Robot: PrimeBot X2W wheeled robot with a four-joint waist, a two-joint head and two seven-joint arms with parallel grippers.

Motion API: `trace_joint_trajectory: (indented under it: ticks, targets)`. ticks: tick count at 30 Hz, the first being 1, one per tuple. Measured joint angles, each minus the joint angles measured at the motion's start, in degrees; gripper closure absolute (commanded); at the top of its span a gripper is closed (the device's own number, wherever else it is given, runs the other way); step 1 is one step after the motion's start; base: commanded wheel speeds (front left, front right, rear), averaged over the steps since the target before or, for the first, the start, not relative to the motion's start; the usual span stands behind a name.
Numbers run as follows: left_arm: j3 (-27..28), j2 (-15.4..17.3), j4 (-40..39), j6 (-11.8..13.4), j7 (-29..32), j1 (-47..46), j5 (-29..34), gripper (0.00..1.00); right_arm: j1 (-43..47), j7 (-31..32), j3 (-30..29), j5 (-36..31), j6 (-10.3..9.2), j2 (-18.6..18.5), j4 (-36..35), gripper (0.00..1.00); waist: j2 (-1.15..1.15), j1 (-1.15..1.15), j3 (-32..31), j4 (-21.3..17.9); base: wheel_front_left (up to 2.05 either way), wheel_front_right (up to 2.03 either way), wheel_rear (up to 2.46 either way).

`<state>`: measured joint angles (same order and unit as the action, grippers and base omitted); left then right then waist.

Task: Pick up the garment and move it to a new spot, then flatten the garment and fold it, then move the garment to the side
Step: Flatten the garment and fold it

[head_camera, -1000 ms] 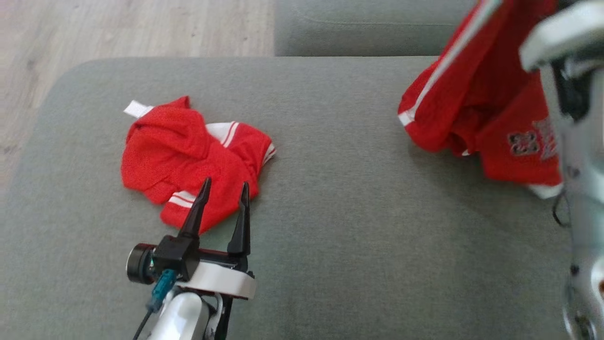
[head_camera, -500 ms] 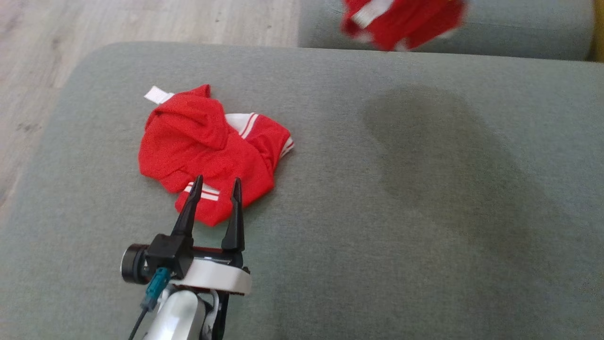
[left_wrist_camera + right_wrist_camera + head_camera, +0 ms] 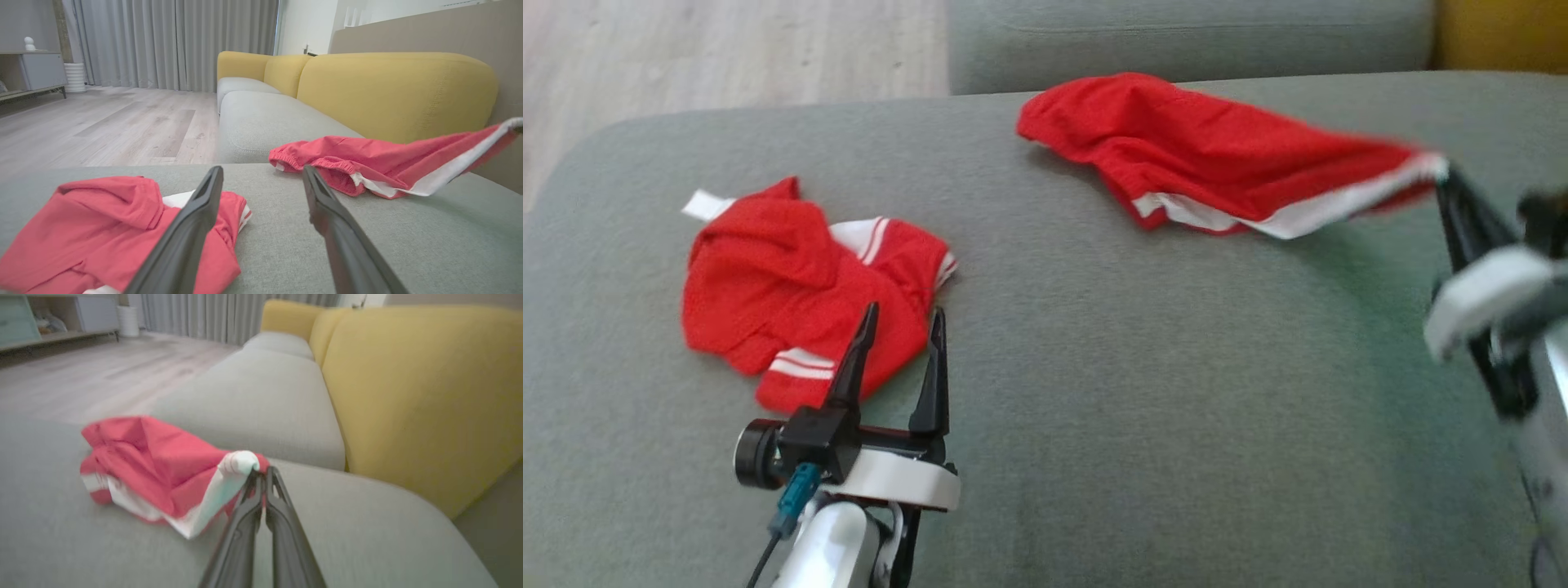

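At the left of the grey sofa cushion [image 3: 1094, 425] lies a crumpled red heap [image 3: 792, 294] with white stripes. The left tool [image 3: 905, 312] hovers at its near right edge, fingers apart and holding nothing. Further right, the garment [image 3: 1209, 155] stretches across the back part of the cushion. Its far end rests on the fabric, while its white-trimmed corner is raised in the right tool [image 3: 1450, 184], whose fingers are pressed together on that trim. This looks like the first step, carrying the garment to a new spot, and it seems near its end. The next move probably calls for lowering the held corner onto bare cushion, well apart from the heap. Letting go there should leave the cloth spread rather than bunched. Flattening would likely need both tools, so the left one would have to come across. The head view gives the layout from above but blurs the right tool. The left wrist view, from low down, shows the gathered waistband end touching the cushion while the trimmed edge hangs clear, with the yellow backrest [image 3: 392, 94] behind. The right wrist view shows the pinch itself: closed fingertips biting a rolled bit of white hem.
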<state>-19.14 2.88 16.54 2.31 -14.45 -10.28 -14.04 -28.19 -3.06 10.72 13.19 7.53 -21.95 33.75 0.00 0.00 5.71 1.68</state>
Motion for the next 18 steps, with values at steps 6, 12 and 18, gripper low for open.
trace_joint_trajectory:
  ticks: [6,12,18]
  targets:
    - [0.1,0.0,0.1,-0.4,0.0,0.0,0.5,0.00,9.8,4.8,-9.9,-4.9,0.00,0.7,-4.7,1.00,0.00,0.00,-0.1,-2.9,0.00,0.00,0.00]
    - [-0.1,0.0,0.3,-0.8,0.0,-0.1,0.5,0.00,12.1,5.9,-17.0,-10.8,0.00,4.9,-7.5,0.00,0.00,0.00,0.3,-3.7,0.00,0.00,0.00]
    - [-0.1,0.0,0.7,-0.8,0.0,-0.1,0.5,0.00,13.7,5.5,-21.0,-14.6,0.00,7.9,-11.1,0.00,0.00,0.00,0.3,-3.7,0.00,0.00,0.00]
